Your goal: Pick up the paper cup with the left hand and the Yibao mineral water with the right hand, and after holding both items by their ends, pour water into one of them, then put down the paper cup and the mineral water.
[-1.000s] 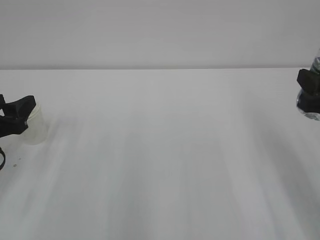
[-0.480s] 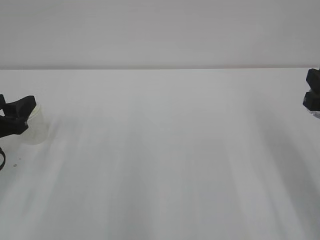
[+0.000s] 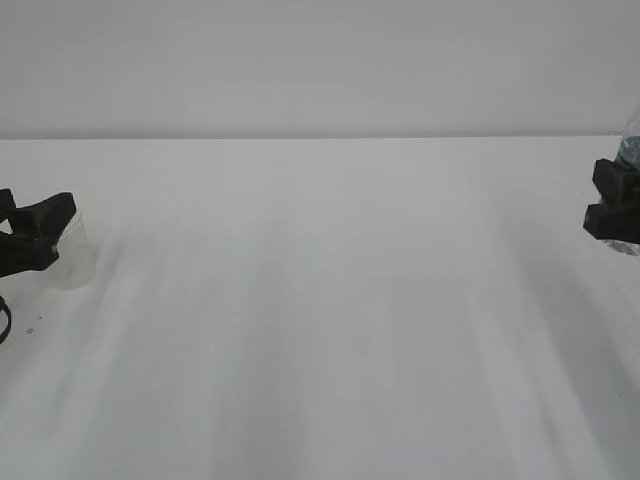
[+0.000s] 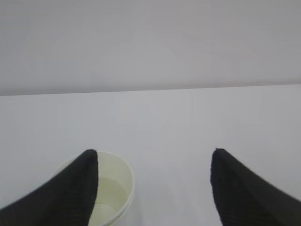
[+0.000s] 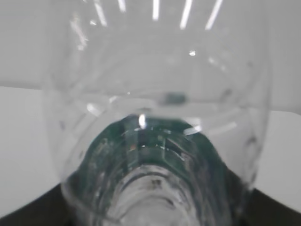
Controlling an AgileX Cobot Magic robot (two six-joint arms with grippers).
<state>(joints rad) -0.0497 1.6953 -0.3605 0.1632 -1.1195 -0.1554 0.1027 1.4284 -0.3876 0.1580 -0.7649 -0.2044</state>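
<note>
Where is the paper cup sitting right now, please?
The paper cup stands on the white table at the far left of the exterior view, against the left tool, whose left finger overlaps its rim.

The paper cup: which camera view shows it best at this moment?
The left wrist view shows the paper cup best: its rolled rim and inside are close, beside the left finger. The exterior view shows the cup only faintly at the left edge, partly behind the left hand. The right wrist view does not show it.
</note>
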